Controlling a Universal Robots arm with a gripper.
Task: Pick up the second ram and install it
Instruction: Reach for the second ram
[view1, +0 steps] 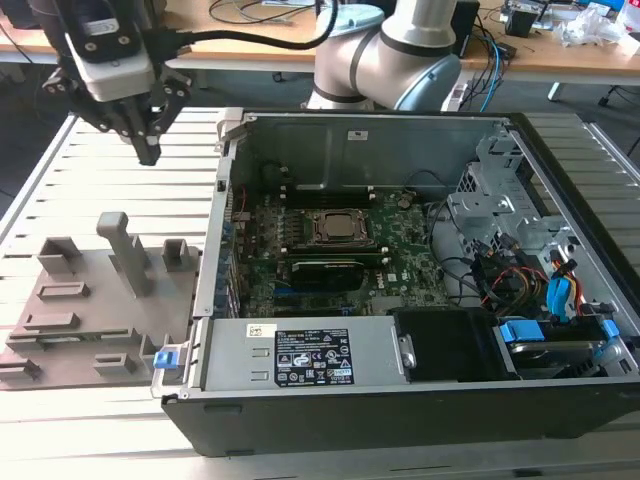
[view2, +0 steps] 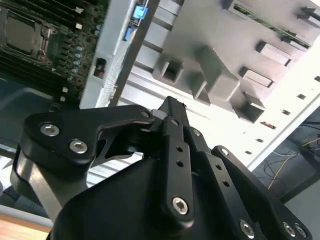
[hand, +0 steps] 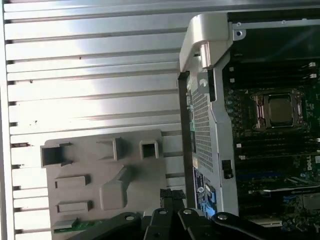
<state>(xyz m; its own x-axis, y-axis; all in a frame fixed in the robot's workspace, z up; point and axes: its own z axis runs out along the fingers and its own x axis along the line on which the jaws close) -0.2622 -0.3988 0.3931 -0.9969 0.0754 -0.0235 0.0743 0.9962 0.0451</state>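
A thin green ram stick (hand: 75, 226) lies in a slot at one edge of the grey holder tray (hand: 100, 165). In the second wrist view the ram stick (view2: 262, 21) is a narrow green strip on the holder tray (view2: 210, 55). My gripper (view1: 148, 152) hangs over the slatted table beyond the holder tray (view1: 100, 320), on the exterior view's left, well above it. Its black fingers (view2: 172, 115) are pressed together with nothing between them. The gripper (hand: 170, 194) is apart from the ram.
An open computer case (view1: 400, 130) lies on the exterior view's right, with the green motherboard (view1: 330, 275) and the CPU socket (view1: 343, 228) inside. The case's raised side wall (hand: 205, 100) stands between tray and motherboard. Cables and drive bays (view1: 520, 280) crowd the far right.
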